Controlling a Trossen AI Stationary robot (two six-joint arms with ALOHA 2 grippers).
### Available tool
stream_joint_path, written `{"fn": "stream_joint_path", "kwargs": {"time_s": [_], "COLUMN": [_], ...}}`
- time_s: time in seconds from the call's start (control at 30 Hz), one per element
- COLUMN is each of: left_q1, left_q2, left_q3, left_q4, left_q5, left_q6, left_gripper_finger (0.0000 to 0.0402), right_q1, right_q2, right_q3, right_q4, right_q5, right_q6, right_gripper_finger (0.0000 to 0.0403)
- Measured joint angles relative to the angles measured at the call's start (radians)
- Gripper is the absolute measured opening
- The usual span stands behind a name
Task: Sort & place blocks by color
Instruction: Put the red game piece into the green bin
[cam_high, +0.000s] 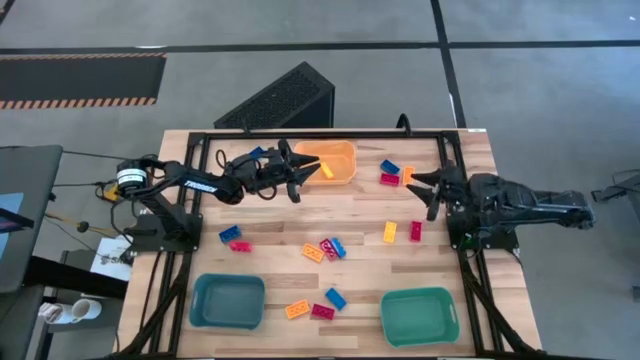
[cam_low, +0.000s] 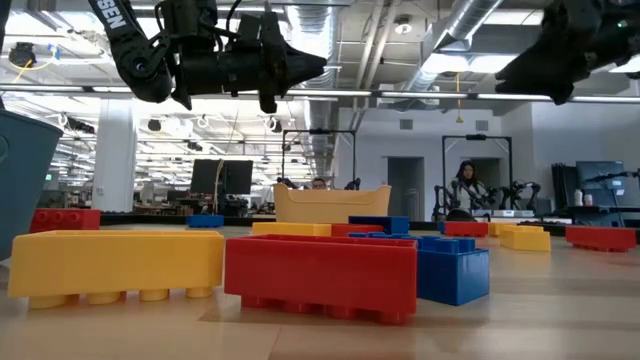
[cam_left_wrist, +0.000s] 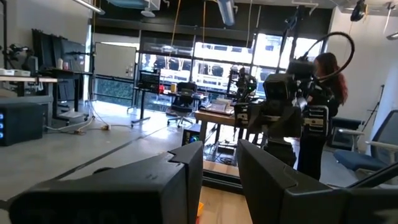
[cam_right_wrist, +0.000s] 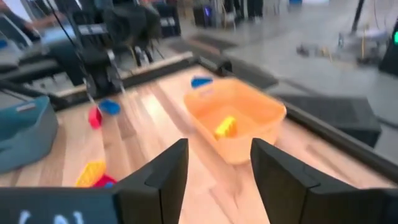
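The left arm reaches across the far side of the table (cam_high: 300, 290), and the left gripper (cam_high: 300, 170) hangs in the air just beside the near-left edge of the orange bin (cam_high: 345, 172). Its jaws stand a narrow gap apart, and the left wrist view shows nothing between them. The right arm stretches in from the right edge, its right gripper (cam_high: 412, 183) raised above the wood near a blue block (cam_high: 389, 167) and a red block (cam_high: 390, 179). Its jaws are parted with nothing held.

One yellow block (cam_right_wrist: 225, 126) lies inside the orange bin. The other blocks lie scattered on the table: a cluster (cam_high: 326, 248) at the centre, a pair (cam_high: 234, 238) toward the left, a yellow block and a red block (cam_high: 415, 231) below the right gripper, and three (cam_high: 318, 305) between the two teal bins (cam_high: 228, 302) at the near edge. Both teal bins hold nothing.

Bare wood lies open between the two grippers and around the centre cluster. A black frame runs along the far edge, close behind the orange bin.
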Motion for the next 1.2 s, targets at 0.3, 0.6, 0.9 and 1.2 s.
{"fn": "stream_joint_path", "kwargs": {"time_s": [0.3, 0.6, 0.9, 1.2], "left_q1": [0.0, 0.0, -0.021, -0.022], "left_q2": [-0.005, -0.094, -0.12, -0.121], "left_q3": [0.0, 0.0, 0.0, 0.0], "left_q4": [0.003, -0.028, -0.035, -0.004], "left_q5": [-0.003, 0.081, 0.116, 0.135], "left_q6": [0.016, 0.017, 0.015, -0.05], "left_gripper_finger": [0.0087, 0.0086, 0.0086, 0.0086], "right_q1": [0.028, 0.122, 0.183, 0.196], "right_q2": [0.243, 0.35, 0.353, 0.388], "right_q3": [0.085, 0.099, 0.081, 0.037], "right_q4": [-0.276, -0.392, -0.56, -0.549], "right_q5": [-0.026, -0.032, -0.033, -0.027], "right_q6": [0.261, 0.481, 0.806, 0.966], "right_gripper_finger": [0.0167, 0.0146, 0.0138, 0.017]}}
